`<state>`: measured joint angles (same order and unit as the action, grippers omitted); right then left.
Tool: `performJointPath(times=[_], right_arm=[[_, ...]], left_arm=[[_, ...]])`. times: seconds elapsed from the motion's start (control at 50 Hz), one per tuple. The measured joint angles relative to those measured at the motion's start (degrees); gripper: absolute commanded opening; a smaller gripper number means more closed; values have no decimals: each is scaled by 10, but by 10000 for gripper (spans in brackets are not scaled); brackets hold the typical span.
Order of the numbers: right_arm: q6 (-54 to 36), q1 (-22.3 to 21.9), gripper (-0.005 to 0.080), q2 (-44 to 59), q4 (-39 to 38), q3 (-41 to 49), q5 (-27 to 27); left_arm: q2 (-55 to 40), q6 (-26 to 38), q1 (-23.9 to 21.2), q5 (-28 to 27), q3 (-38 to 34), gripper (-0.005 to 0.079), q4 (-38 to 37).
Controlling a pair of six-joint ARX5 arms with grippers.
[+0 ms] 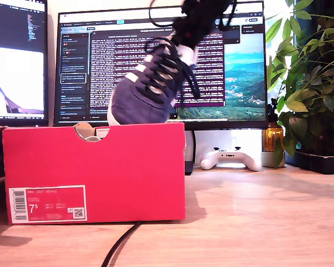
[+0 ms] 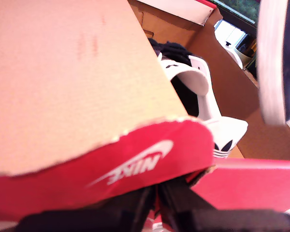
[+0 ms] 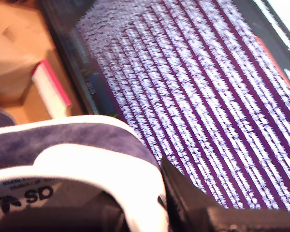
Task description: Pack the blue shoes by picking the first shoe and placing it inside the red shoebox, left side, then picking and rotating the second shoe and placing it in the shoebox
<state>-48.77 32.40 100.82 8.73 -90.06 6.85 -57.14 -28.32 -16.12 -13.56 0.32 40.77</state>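
The red shoebox (image 1: 100, 167) stands on the wooden desk at the exterior view's left. One blue shoe (image 2: 203, 92) lies inside it, its white heel tab showing. My first gripper (image 2: 157, 203) is shut on the box's raised lid flap (image 2: 77, 82); this gripper does not show in the exterior view. The other blue shoe (image 1: 147, 92) hangs tilted, toe down, with its toe dipping behind the box's top edge. My second gripper (image 1: 197, 25) is shut on its heel collar (image 3: 111, 164). Its white sole (image 2: 273, 63) shows blurred in the first wrist view.
A wide monitor (image 1: 161, 61) stands close behind the box, with another screen (image 1: 16, 61) at the exterior view's left. A white game controller (image 1: 231, 157), an amber bottle (image 1: 273, 139) and a potted plant (image 1: 312, 83) are at its right. A black cable (image 1: 119, 245) runs along the front.
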Motion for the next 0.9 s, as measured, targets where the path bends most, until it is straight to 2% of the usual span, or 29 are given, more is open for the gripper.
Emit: performJointPath(times=[0.36, 0.9], right_arm=[[-13, 14, -11, 66, 36, 0, -1], [-17, 19, -11, 89, 56, 0, -3]], left_arm=[[0, 0, 0, 0, 0, -21, 0], [0, 0, 0, 0, 0, -21, 0]])
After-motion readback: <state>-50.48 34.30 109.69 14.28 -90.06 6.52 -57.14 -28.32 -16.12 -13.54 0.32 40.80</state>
